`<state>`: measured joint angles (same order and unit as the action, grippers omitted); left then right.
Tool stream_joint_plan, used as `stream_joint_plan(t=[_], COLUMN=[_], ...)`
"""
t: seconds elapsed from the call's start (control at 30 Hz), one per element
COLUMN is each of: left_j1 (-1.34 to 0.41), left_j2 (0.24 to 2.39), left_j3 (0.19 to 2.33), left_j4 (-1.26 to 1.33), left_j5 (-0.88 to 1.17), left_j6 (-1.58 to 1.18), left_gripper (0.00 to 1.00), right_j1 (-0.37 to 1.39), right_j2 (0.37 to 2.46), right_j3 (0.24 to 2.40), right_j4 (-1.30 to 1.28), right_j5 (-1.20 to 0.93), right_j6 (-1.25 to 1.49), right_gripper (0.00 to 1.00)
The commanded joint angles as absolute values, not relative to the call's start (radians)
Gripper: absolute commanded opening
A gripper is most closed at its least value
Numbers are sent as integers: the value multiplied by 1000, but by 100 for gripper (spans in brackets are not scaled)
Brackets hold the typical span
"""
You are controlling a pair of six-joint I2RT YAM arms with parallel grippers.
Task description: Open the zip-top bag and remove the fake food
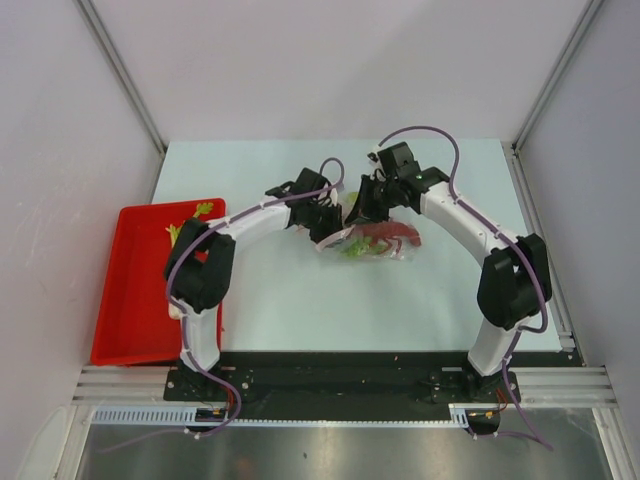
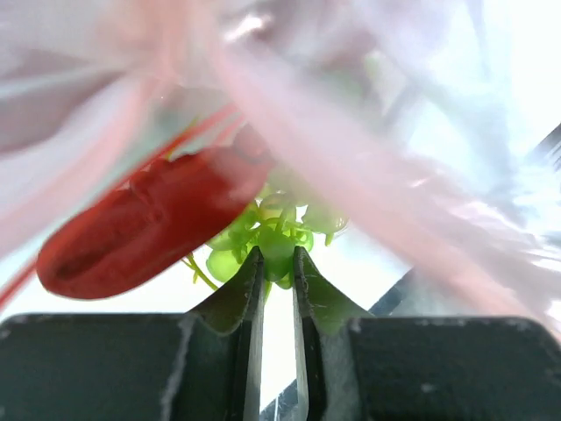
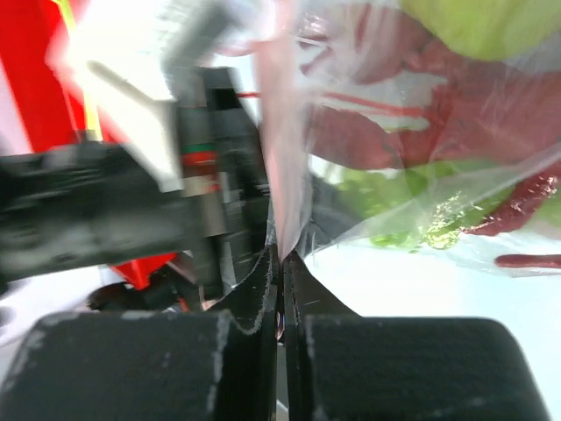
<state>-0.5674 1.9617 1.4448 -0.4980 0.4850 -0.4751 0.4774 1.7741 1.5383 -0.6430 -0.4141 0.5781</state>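
The zip-top bag (image 1: 385, 245) lies mid-table, holding a red lobster (image 1: 392, 233) and a green grape bunch (image 1: 356, 250). My right gripper (image 3: 282, 256) is shut on the bag's mouth by its pink zip strip (image 3: 282, 175). Through the plastic there I see the lobster (image 3: 491, 114), the grapes (image 3: 394, 202) and a yellow-green pear (image 3: 482, 26). My left gripper (image 2: 277, 256) reaches inside the bag, its tips pinched on a grape of the green bunch (image 2: 267, 230). The lobster (image 2: 149, 219) lies just to its left. From above, both grippers meet at the bag's left end.
A red tray (image 1: 130, 320) sits at the table's left edge with a green-leafed piece (image 1: 203, 209) in its far corner. Grey walls enclose the table. The left arm (image 3: 105, 202) fills the left of the right wrist view.
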Motion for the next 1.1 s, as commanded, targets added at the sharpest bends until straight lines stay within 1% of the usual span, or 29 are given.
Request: stream_joint_plan(t=[0.0,0.1,0.23,0.53,0.7,0.9,1.03,1.07], left_j1=[-569,-569,-569,-561,-557,-557,-554,-555], left_j2=[1858,1847,1824,1764,1658,1612,1577,1565], left_j3=[1561,1617,1676,1738,1739,1747,1776,1784], left_j4=[-586,-621,-678,-816,-782,-762,-781,-790], left_j5=[451,459,416,269,180,184,72,7], left_j6=[-416,-411,-400,-301,-298,-357,-390,-391], left_gripper=[3,3,1,0,0,0,0,0], right_j1=[497,509,502,390,385,391,391,390], right_j2=[1723,1713,1692,1664,1681,1692,1706,1709], right_j3=[1528,1525,1526,1534,1531,1540,1542,1542], right_j4=[-696,-722,-718,-718,-730,-712,-718,-721], right_j5=[-338,-295,-249,-265,-264,-275,-291,-296], right_j6=[473,440,425,413,394,390,385,384], right_gripper=[0,0,0,0,0,0,0,0])
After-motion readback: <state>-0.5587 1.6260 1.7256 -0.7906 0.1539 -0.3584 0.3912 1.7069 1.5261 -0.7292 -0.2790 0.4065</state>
